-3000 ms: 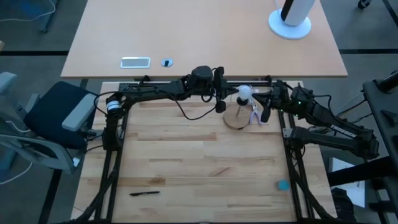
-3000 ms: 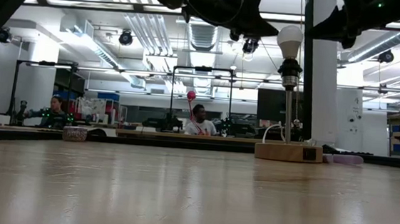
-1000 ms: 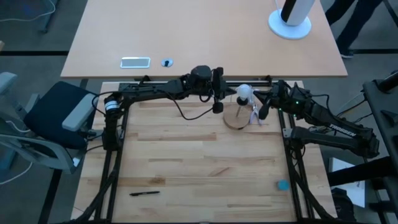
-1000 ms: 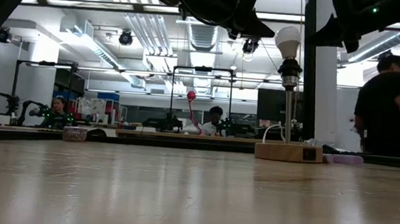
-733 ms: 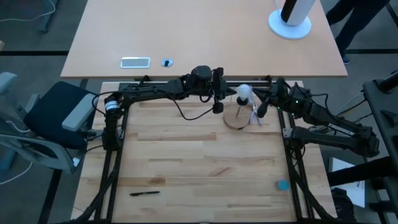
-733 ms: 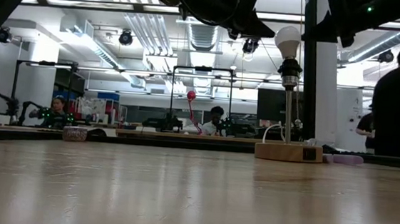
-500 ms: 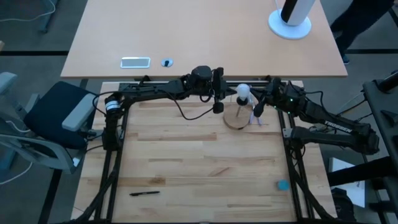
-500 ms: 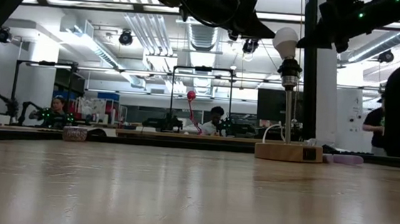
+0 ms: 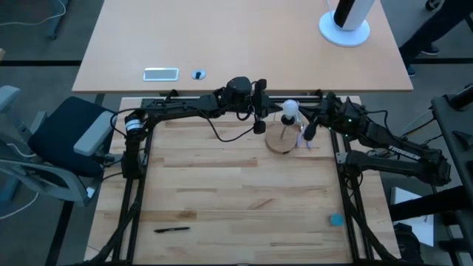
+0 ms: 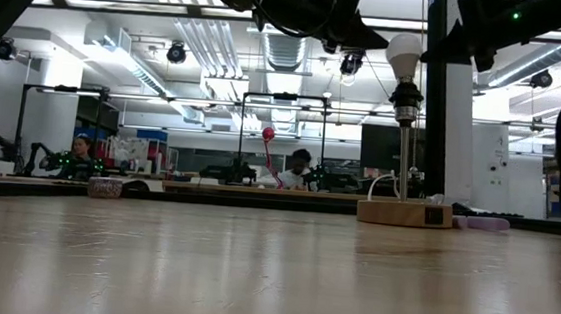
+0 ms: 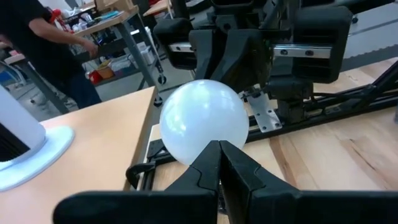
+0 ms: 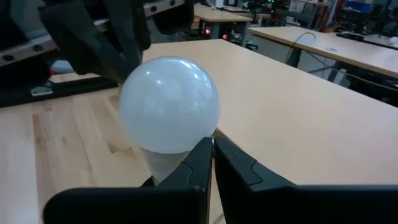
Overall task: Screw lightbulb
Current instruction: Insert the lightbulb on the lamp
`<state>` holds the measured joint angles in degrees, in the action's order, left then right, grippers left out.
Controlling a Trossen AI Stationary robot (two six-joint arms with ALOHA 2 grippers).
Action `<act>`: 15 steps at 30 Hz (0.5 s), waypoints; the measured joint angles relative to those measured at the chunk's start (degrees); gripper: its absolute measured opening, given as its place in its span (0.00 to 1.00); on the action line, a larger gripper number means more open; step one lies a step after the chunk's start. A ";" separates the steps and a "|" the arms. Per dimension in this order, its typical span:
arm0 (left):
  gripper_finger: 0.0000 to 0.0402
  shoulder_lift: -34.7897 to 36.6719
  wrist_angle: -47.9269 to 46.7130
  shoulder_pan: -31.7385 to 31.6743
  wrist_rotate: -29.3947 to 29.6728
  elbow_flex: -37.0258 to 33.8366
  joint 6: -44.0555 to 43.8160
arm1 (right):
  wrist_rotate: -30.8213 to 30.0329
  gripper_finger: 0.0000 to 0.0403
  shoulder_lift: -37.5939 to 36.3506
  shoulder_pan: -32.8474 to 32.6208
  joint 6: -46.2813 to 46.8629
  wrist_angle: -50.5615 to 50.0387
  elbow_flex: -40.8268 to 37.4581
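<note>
1. My right gripper [image 9: 305, 132] sits just beside the bulb [image 9: 290, 109], on its right in the high view. In my wrist view the fingers [image 12: 193, 163] are closed tip to tip, holding nothing, pointed at the bulb's lower half.
2. My left gripper [image 9: 260, 123] sits on the bulb's other side, touching it. Its fingers [image 11: 217, 165] are also pinched together and empty, with the bulb [image 11: 203, 129] right ahead of the tips.
3. The bulb [image 10: 405, 54] is upright on top of the metal post [image 10: 403, 147], which stands on the wooden disc [image 10: 404, 213] at the far edge of the table [image 9: 236, 192].
4. Progress, as I read it: the bulb looks seated in the socket and straight, and both grippers are touching it. Thread depth isn't visible, so I can't confirm it's tight.
5. What's left is probably a final twist or just backing off.
</note>
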<state>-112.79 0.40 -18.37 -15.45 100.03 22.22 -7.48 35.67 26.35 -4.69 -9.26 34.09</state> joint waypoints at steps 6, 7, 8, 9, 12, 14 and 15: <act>0.00 0.00 -0.04 0.00 -0.17 0.00 -0.01 | 0.50 0.03 -0.01 0.00 0.61 -0.98 0.00; 0.00 0.00 -0.21 0.00 -0.17 -0.01 -0.05 | 0.51 0.03 0.12 0.00 0.65 -1.01 0.00; 0.00 0.00 -0.26 0.00 -0.17 -0.02 -0.13 | 0.52 0.03 0.27 0.00 0.90 -1.05 0.00; 0.00 0.00 -0.26 0.00 -0.17 -0.02 -0.17 | 0.52 0.03 0.38 0.00 1.15 -1.08 0.00; 0.00 0.00 -0.26 0.00 -0.17 -0.02 -0.17 | 0.52 0.03 0.49 0.00 1.20 -1.32 0.00; 0.00 0.00 -0.40 0.00 -0.17 -0.02 -0.17 | 0.52 0.03 0.49 0.00 1.35 -1.34 0.00; 0.00 0.00 -0.45 0.00 -0.17 -0.02 -0.19 | 0.53 0.03 0.49 0.00 1.52 -1.40 0.00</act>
<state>-112.79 -0.05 -18.37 -15.62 100.01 22.03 -6.95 36.16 26.35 -3.17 -10.66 34.09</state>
